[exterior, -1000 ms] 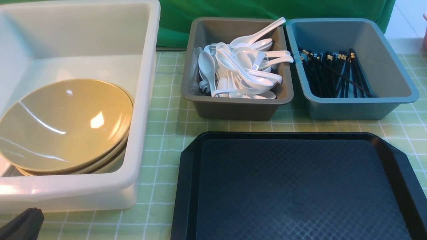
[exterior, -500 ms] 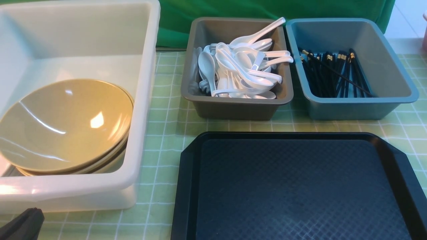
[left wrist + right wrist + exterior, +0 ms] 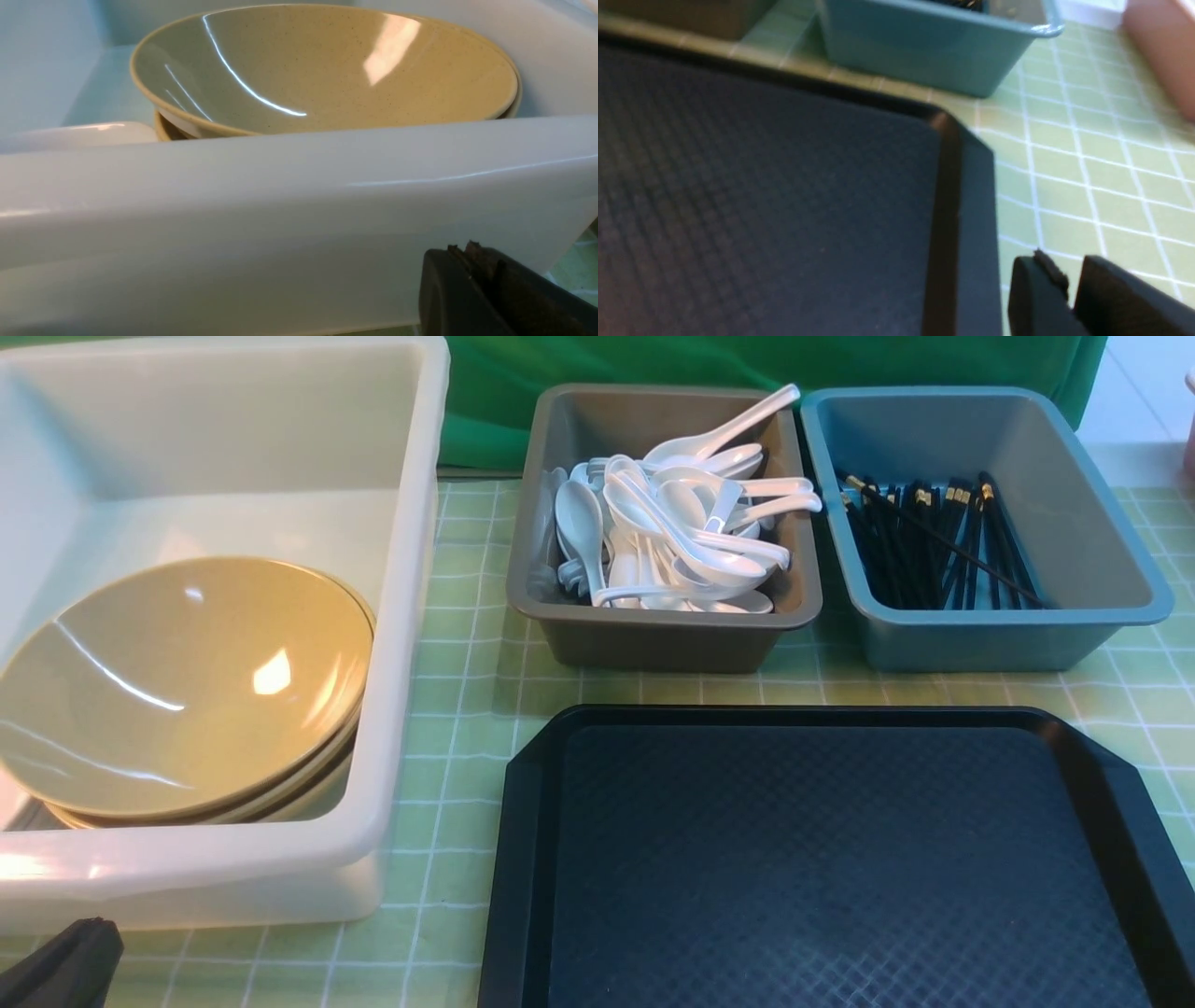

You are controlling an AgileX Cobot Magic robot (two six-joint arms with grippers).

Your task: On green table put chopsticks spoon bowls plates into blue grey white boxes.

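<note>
My left end effector (image 3: 472, 261) rests closed and empty beside the white box (image 3: 392, 709) holding the bowls (image 3: 177, 681); spoons (image 3: 672, 523) fill the grey box (image 3: 653, 635), chopsticks (image 3: 934, 541) the blue box (image 3: 980, 635); right end effector (image 3: 1069, 284) slightly parted, gripping nothing; black tray (image 3: 840, 859) bare, so I judge both arms should park clear.

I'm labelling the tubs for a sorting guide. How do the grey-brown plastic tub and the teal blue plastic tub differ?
The grey-brown plastic tub holds a heaped tangle of glossy white soup spoons, some poking above its rim; the teal blue plastic tub holds thin black chopsticks lying low inside. Grey-brown stands left, teal right. Both are rimmed rectangles of similar size, side by side.
</note>
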